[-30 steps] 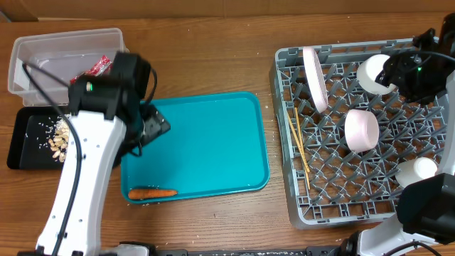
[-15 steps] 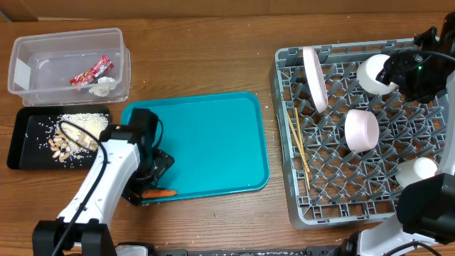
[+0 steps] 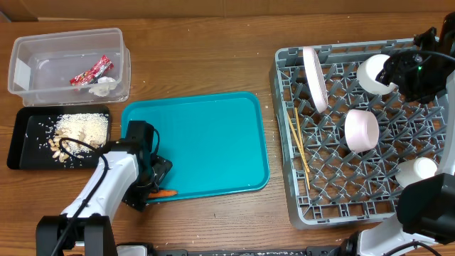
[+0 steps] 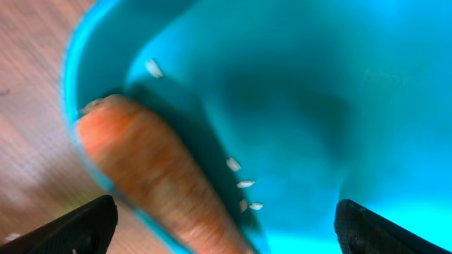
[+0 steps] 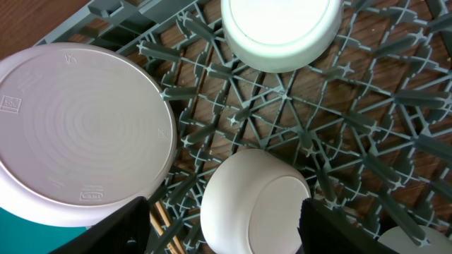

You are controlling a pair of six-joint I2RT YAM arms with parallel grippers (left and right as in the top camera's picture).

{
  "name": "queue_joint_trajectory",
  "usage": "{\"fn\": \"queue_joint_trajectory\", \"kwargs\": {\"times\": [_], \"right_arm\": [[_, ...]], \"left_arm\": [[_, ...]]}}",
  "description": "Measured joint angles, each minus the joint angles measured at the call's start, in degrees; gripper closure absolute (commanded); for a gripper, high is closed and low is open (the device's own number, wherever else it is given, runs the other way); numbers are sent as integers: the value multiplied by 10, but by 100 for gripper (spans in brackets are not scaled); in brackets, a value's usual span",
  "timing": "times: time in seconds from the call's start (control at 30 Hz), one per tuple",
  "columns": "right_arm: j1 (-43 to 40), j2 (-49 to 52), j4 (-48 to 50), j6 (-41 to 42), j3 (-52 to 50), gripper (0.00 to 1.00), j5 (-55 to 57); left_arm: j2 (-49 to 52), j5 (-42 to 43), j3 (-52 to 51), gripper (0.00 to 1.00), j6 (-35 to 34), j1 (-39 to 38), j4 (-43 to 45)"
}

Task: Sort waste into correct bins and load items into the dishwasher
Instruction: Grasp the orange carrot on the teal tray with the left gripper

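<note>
Left jaws open wide, straddling carrot (image 4: 152, 176). Carrot sits in lower left corner of tray (image 4: 318, 92), tight against rim, left of centre in wrist frame. Best bet: centre on it, go low, squeeze gently so it can't roll.

Overhead: my arm covers most of carrot. Wrist view shows its full width, plus crumbs (image 4: 244, 185) beside it.

Right jaws open, empty, above bowl (image 5: 258, 194) in rack (image 5: 282, 120).

Just a big teal tray (image 3: 206, 135) lying flat, left of centre on the brown wooden table (image 3: 206, 57).
</note>
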Motion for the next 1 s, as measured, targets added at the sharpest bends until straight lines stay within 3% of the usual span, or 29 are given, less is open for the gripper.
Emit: {"fn": "queue_joint_trajectory", "kwargs": {"times": [0.43,0.57,0.73,0.93,0.97,1.0], "right_arm": [[0,0,-2,0,0,30,0],[0,0,-2,0,0,30,0],[0,0,-2,0,0,30,0],[0,0,-2,0,0,30,0],[0,0,-2,0,0,30,0],[0,0,-2,0,0,30,0]], "left_arm": [[-3,-5,-3,11,19,0,71],[-3,-5,-3,24,22,0,90],[3,-6,-4,30,24,0,117],[26,-8,-2,45,25,0,134],[27,-9,-2,48,26,0,134],[28,-10,-1,57,26,0,135]]}}
